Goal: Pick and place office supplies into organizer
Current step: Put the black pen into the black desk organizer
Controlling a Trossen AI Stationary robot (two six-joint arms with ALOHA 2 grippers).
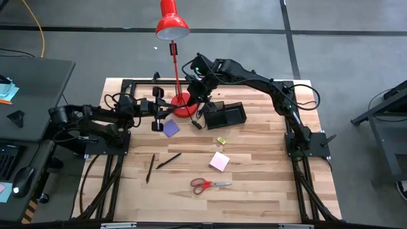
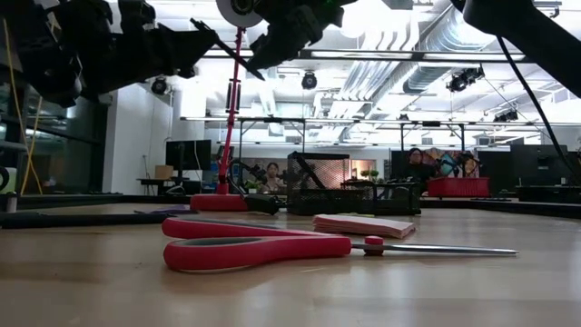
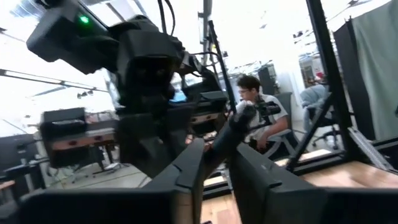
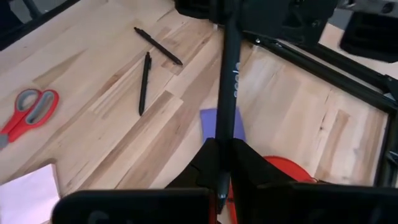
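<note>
The pen (image 4: 231,74) is in the air, not on the table (image 1: 267,191). It hangs above the purple pad (image 1: 171,128) near the middle of the back edge, beside the lamp base (image 1: 184,109). Its long axis runs from one gripper to the other, roughly along that back edge. The right gripper (image 4: 225,149) is clamped on one end, with its fingers pressed to the barrel. The left gripper (image 3: 217,152) meets the far end, and its fingers flank the pen so closely that they look closed on it too (a two-handed hold, as best the wrist views show). The organizer (image 1: 240,108) sits just past the lamp base toward the right edge, so it lies on the right gripper's side of the pen, and the right arm is the nearer one. The coming move turns on which hand lets go: if the left keeps the pen, it must carry it lengthwise past the lamp to reach the tray. The left arm is raised and stretched in from the left edge. The right arm arches over from the right edge, across the organizer, with its wrist tipped down at the table.
</note>
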